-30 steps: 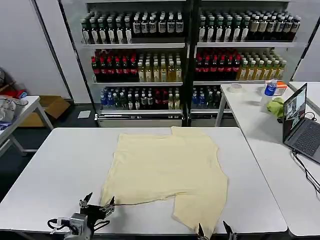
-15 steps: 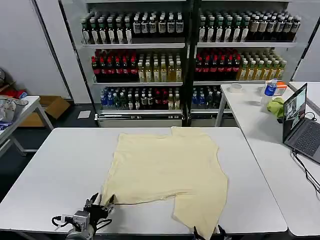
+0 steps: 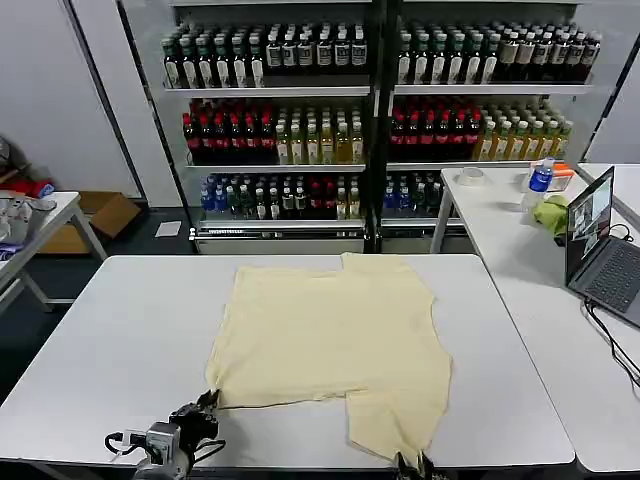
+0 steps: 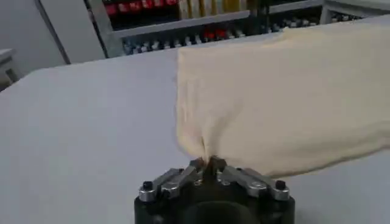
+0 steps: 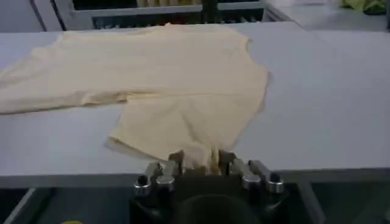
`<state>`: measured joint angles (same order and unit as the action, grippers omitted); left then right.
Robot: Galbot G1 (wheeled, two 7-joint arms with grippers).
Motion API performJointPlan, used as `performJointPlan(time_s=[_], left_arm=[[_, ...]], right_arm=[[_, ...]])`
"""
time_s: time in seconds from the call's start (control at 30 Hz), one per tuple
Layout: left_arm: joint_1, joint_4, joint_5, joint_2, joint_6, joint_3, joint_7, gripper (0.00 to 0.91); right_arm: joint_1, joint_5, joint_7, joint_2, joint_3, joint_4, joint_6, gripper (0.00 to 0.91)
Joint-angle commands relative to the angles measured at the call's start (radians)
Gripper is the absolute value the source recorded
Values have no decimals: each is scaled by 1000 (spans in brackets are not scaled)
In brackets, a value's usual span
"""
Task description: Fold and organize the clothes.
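Now, clothes: the pale cream-yellow T-shirt [image 3: 335,345] is lying spread on the white desk [image 3: 110,340], its near edge by the desk's front rim and its far end pointing toward the drink shelves [image 3: 370,110].
Change: a second ago both sets of jaws were standing open just short of the shirt's near edge; they are now closing on the fabric, and the near left corner is drawing slightly inward.
Left gripper [image 4: 208,164]: its jaws are pinching the shirt's near left corner, the cloth puckering and lifting into a small peak at the pinch.
Right gripper [image 5: 196,159]: its jaws are clamping a fold of the shirt's near right flap, right at the desk's front rim.
Meaning: both near corners are seemingly being secured, so the fold itself is probably just beginning; the shirt is not yet doubled over.
Beyond the shirt: a laptop [image 3: 600,245] is sitting open on the neighbouring desk, well apart from the shirt.
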<state>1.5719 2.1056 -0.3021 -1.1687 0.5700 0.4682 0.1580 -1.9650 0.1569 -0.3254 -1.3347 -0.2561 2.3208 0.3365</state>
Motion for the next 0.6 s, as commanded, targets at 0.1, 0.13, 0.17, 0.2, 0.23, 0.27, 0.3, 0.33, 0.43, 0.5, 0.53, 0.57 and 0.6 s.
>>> performJointPlan(time_s=[0.1, 0.13, 0.17, 0.2, 0.23, 0.27, 0.3, 0.33, 0.43, 0.5, 0.53, 0.57, 0.6], left_arm=[[31, 72, -30, -1, -16, 20, -2, 30], [44, 89, -32, -2, -18, 27, -3, 30], [49, 93, -33, -2, -20, 30, -4, 30], [58, 107, -35, -2, -23, 37, -6, 30], [71, 123, -37, -4, -26, 45, -6, 30], [76, 132, -39, -5, -28, 50, -6, 30], [86, 137, -44, -6, -28, 58, -5, 30], [97, 153, -48, -7, -30, 66, -5, 30], [121, 179, -53, -5, -30, 80, -5, 30], [128, 193, -56, -1, -30, 90, -5, 30], [131, 201, -61, 1, -29, 96, -5, 30], [133, 205, -66, 4, -28, 103, -5, 30], [134, 208, -71, 8, -27, 109, -4, 30]], right_arm=[[-40, -26, 9, 2, 0, 64, -27, 0], [-55, -38, 12, 6, -2, 86, -32, 0], [-63, -45, 13, 7, -2, 98, -35, 0], [-65, -48, 14, 9, -5, 108, -37, 0], [-83, -51, 14, 15, -8, 130, -41, 0], [-93, -53, 14, 20, -13, 146, -45, 0], [-103, -54, 16, 25, -17, 157, -48, 0], [-113, -54, 17, 30, -26, 179, -50, 0], [-131, -52, 19, 41, -43, 213, -50, 0], [-140, -50, 19, 46, -53, 229, -50, 0], [-145, -49, 19, 50, -60, 238, -52, 0], [-147, -49, 19, 51, -64, 242, -52, 0], [-148, -45, 20, 55, -71, 250, -53, 0]])
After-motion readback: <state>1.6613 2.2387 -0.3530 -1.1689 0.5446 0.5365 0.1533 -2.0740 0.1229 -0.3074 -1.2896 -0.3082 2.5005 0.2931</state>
